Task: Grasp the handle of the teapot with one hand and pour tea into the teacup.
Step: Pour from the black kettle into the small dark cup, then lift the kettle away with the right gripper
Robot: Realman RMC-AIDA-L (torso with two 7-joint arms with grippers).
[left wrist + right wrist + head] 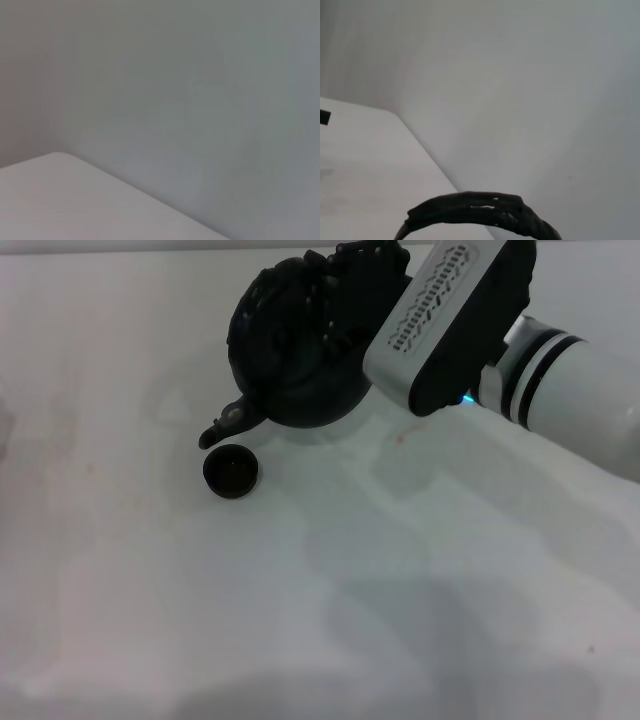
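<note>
The black teapot [290, 350] is at the back middle of the white table [180, 620], tipped toward the front left. Its short spout [226, 424] with a silvery spot points down, just above the far rim of the teacup [231, 470]. The teacup is tiny, round and dark, and stands upright on the table. My right gripper [372, 270] reaches in from the right and is shut on the wrapped black handle [335, 285] at the pot's top. The handle's arch shows close in the right wrist view [480, 212]. No liquid is visible. My left gripper is out of view.
My right arm's white and black forearm [560, 390] crosses the back right of the table. The left wrist view shows only a table corner [60, 200] and a grey wall. The right wrist view shows the table's edge [420, 150] and the wall.
</note>
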